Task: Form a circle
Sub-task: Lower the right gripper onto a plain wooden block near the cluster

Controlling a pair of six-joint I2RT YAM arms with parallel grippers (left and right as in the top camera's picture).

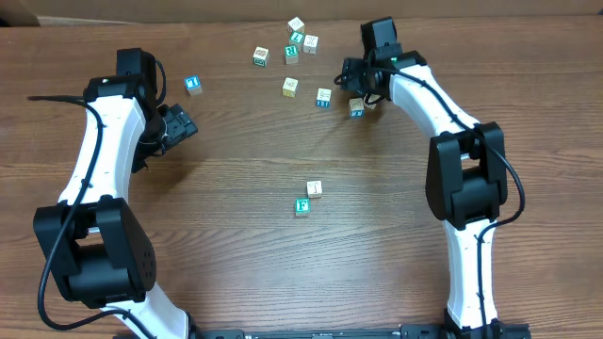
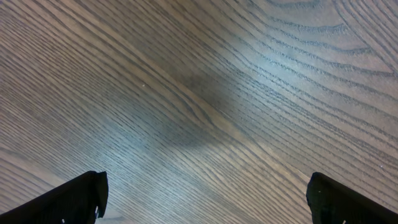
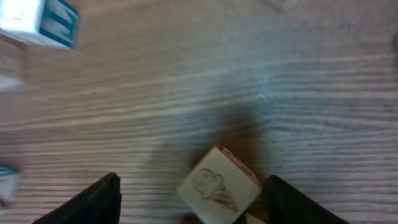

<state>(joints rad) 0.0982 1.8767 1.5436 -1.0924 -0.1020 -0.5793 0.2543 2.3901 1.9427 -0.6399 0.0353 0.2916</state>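
The right end effector [image 3: 191, 183] stands with its jaws parted wider than the single cream cube [image 3: 217, 186] between them. The cube sits on the table [image 3: 186, 81], turned at an angle to the fingers [image 3: 93, 199]; it lies close to the finger on the right of the wrist view and clearly apart from the other; whether the close finger touches it I cannot tell. Its upper face carries a brown line drawing and one edge shows red. Farther out in that view, a blurred blue-faced cube [image 3: 48, 22] lies at the upper left, well apart from the fingers.

Seen from overhead, this end effector is a little right of centre, toward the far edge of the table, at the right end of a loose scatter of cubes [image 1: 290, 87] that makes no closed ring. Four of them sit close together near the far edge, one lies to their left, and two lie nearer the middle. A lone blue cube [image 1: 193, 86] lies off to the left, near the left arm [image 1: 99, 141]. Two more lie by themselves in the middle of the table, a pale cube [image 1: 315, 189] and a green-faced cube [image 1: 302, 206], just beside each other.

The left end effector [image 2: 205, 186] has its jaws wide, with only bare wood grain between them; from overhead it is at the left side of the table, well apart from the scatter.
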